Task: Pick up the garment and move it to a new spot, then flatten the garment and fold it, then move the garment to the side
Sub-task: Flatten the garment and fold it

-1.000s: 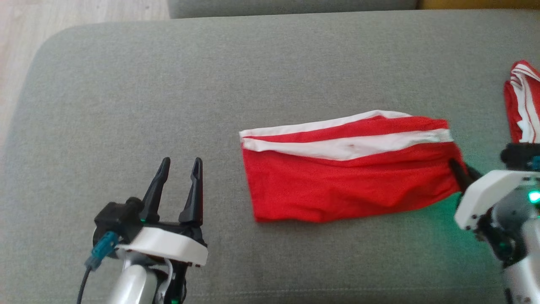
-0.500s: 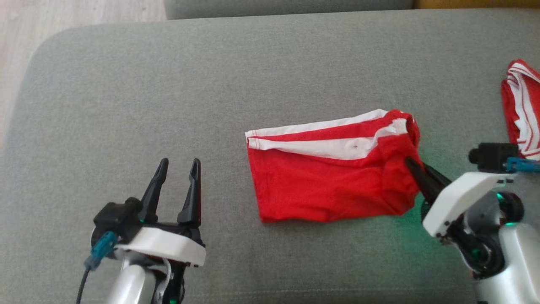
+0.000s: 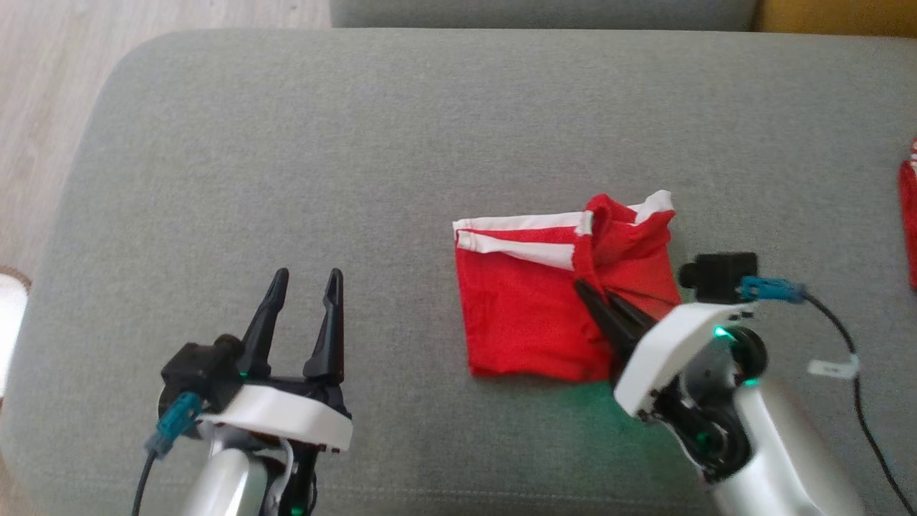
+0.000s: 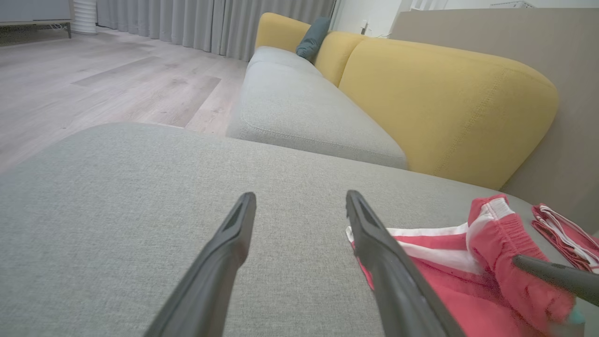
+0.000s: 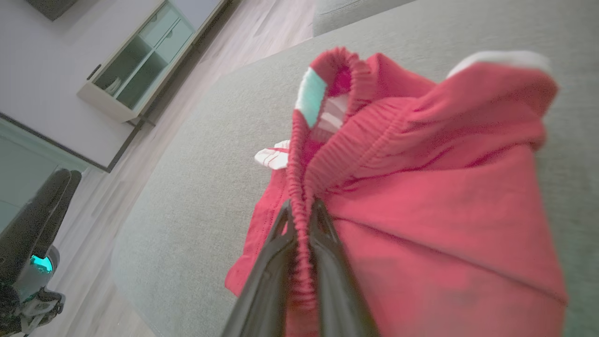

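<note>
- Two arms come up from the bottom of the head view over a grey cushion point(image 3: 358, 143).
- At the lower left, the left gripper point(image 3: 308, 274) stands with its white wrist housing low and its dark fingers pointing straight up the view.
- Its fingers are spread wide with nothing between them. The left wrist view shows bare grey fabric in the gap. The fingers do not touch the cushion.
- The right gripper point(image 3: 593, 292) reaches in from the lower right on a slanted forearm, with its fingers pointing up and to the left.
- Its fingers are pressed almost together, pinching the gathered elastic band of the garment point(image 3: 523, 315), a pair of red shorts with white stripes. In the right wrist view the ribbed band runs down between the two fingertips.
- The pinched edge is raised and bunched, and it is folded over the right part of the shorts. The left part lies flat on the cushion with its white stripes along the far edge.
- The garment sits right of the cushion's centre, directly at the right gripper's tips and well apart from the left gripper, off to that gripper's right.
- A second red and white cloth point(image 3: 908, 215) lies at the far right edge, apart from the shorts.
- A yellow backrest point(image 4: 444, 103) rises beyond the cushion, and pale wooden floor point(image 3: 43, 107) shows to the left.
</note>
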Controlling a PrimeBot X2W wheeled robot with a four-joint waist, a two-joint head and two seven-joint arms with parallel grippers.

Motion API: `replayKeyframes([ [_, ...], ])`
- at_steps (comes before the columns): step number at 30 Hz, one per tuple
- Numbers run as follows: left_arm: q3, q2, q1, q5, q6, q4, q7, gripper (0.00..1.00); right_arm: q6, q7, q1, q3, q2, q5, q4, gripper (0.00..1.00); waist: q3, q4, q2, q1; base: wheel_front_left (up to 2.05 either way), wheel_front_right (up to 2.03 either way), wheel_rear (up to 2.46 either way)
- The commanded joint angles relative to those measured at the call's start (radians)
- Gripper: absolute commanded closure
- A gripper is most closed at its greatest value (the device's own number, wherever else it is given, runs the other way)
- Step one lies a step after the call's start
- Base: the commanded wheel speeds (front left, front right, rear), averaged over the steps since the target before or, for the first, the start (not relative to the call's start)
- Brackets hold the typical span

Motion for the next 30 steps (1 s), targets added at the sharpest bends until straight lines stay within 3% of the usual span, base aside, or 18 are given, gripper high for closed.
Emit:
replayKeyframes([
  [1,0.037,-0.003,-0.043,0.011,-0.006,-0.033,-0.012,0.00,0.007,-0.028,-0.071,0.040,0.017,-0.011,-0.002,1.00,0.008,0.016,0.0000,0.0000,0.00,0.00,0.00],
  [12,0.032,-0.013,-0.056,0.008,-0.010,-0.027,-0.012,0.00,0.007,-0.125,-0.185,0.208,0.030,0.034,0.196,1.00,0.024,0.081,0.0000,0.0000,0.00,0.00,0.00],
  [22,0.040,-0.017,-0.053,0.009,-0.008,-0.024,-0.012,0.00,0.007,-0.201,-0.241,0.304,0.031,0.049,0.318,1.00,0.018,0.087,0.0000,0.0000,0.00,0.00,0.00],
  [23,0.040,-0.017,-0.052,0.009,-0.009,-0.023,-0.012,0.00,0.007,-0.210,-0.247,0.314,0.031,0.051,0.329,0.84,0.018,0.086,0.0000,0.0000,0.00,0.00,0.00],
  [24,0.040,-0.017,-0.052,0.009,-0.009,-0.022,-0.012,0.00,0.007,-0.219,-0.252,0.324,0.031,0.055,0.340,0.54,0.017,0.084,0.0000,0.0000,0.00,0.00,0.00],
  [25,0.039,-0.018,-0.052,0.010,-0.009,-0.020,-0.012,0.00,0.007,-0.228,-0.257,0.332,0.031,0.059,0.350,0.00,0.016,0.082,0.0000,0.0000,0.00,0.00,0.00],
  [30,0.039,-0.019,-0.051,0.012,-0.010,-0.016,-0.012,0.00,0.007,-0.289,-0.273,0.370,0.031,0.074,0.369,0.00,0.009,0.070,0.0000,0.0000,0.00,0.00,0.00],
])
